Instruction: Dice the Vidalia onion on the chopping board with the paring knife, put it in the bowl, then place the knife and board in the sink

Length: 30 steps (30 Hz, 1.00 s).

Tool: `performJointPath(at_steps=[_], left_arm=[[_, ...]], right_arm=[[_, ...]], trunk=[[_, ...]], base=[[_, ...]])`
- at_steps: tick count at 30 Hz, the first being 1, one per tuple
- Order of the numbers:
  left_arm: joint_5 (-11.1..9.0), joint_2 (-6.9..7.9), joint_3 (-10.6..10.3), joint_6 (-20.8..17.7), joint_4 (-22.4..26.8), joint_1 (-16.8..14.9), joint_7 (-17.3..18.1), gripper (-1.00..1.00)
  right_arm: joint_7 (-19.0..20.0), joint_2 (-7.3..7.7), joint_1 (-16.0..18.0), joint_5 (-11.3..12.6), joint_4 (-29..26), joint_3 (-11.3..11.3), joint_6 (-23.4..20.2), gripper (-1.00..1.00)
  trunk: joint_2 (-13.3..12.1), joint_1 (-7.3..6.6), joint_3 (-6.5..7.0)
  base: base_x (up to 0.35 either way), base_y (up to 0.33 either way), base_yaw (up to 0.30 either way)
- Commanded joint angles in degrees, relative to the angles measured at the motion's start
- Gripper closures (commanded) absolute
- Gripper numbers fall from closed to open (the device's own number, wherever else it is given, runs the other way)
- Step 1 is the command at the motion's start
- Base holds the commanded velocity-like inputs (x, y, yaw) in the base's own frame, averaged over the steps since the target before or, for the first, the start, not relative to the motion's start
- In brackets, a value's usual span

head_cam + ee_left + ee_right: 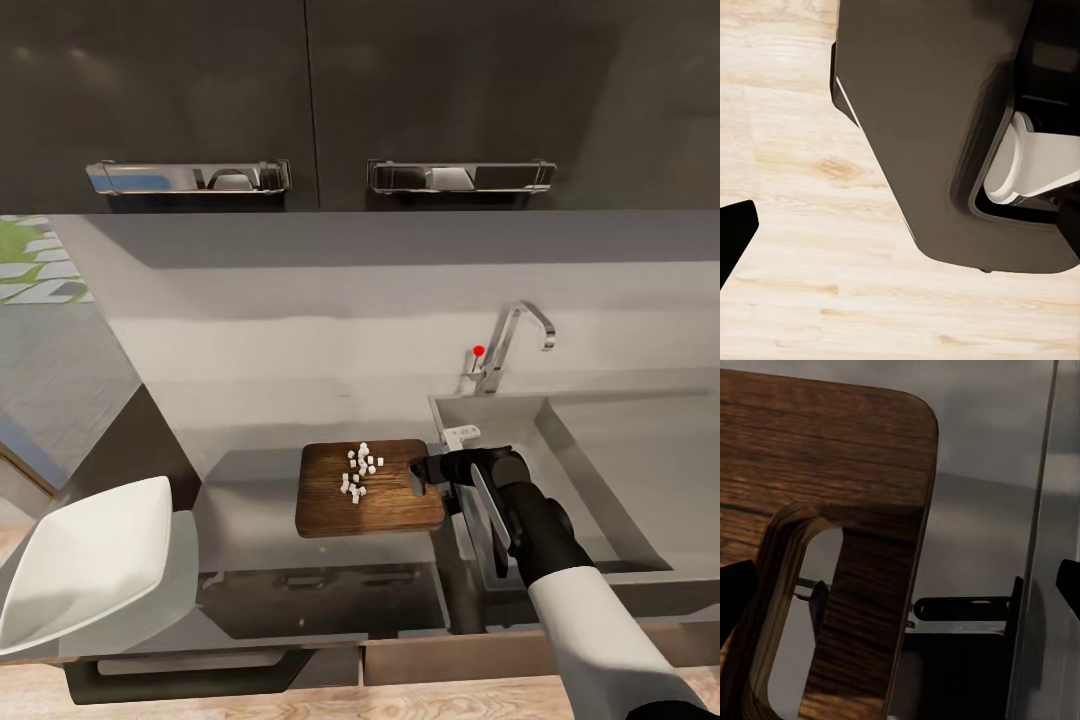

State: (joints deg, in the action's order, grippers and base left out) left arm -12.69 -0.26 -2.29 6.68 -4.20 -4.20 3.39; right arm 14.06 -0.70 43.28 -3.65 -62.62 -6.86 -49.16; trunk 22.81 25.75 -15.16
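Note:
The dark brown chopping board (370,488) lies on the grey countertop (250,500), just left of the sink (600,480). Several diced onion bits (360,470) are scattered across the board's far half. My right gripper (418,478) is open at the board's right end. In the right wrist view its fingers (735,600) stand wide on either side of the board's handle cut-out (855,585). The white bowl (85,560) sits at the countertop's left front. My left gripper (900,232) hangs open over the wooden floor. The paring knife and a whole onion are out of view.
The curved chrome tap (515,340) with its red dot stands behind the sink's back left corner. Dark wall cabinets (300,100) hang above the counter. A drawer handle (210,680) sits below the counter's front edge. My dark base (937,112) is beside the left gripper.

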Motion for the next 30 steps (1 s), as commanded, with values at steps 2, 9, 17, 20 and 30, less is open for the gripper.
performJointPath(at_steps=[2, 9, 17, 20, 30], left_arm=[[-0.6, -0.01, -0.3, 0.4, -0.3, -0.1, 0.3, -1.00], [-0.6, -0.09, -0.3, 0.4, -0.3, -0.1, 0.3, -1.00], [-0.6, -0.10, -0.3, 0.4, -0.3, -0.1, 0.3, -1.00], [-0.6, -0.10, -0.3, 0.4, -0.3, -0.1, 0.3, -1.00], [-0.6, -0.10, -0.3, 0.4, -0.3, -0.1, 0.3, -1.00]], right_arm=[[0.3, -0.01, 0.0, -0.4, 0.0, 0.0, -0.2, -1.00], [0.3, 0.07, 0.0, -0.5, 0.0, 0.0, -0.2, -1.00], [0.3, 0.08, 0.0, -0.5, 0.0, 0.0, -0.2, -1.00], [0.3, 0.08, 0.0, -0.5, 0.0, 0.0, -0.2, -1.00], [0.2, 0.08, 0.0, -0.5, 0.0, 0.0, -0.3, -1.00]], trunk=[[0.1, 0.03, -0.10], [0.1, 0.03, -0.10], [0.1, 0.03, -0.10], [0.1, 0.03, -0.10], [0.1, 0.03, -0.10]], base=[[0.000, 0.000, 0.000], [0.000, 0.000, 0.000], [0.000, 0.000, 0.000], [0.000, 0.000, 0.000], [0.000, 0.000, 0.000]])
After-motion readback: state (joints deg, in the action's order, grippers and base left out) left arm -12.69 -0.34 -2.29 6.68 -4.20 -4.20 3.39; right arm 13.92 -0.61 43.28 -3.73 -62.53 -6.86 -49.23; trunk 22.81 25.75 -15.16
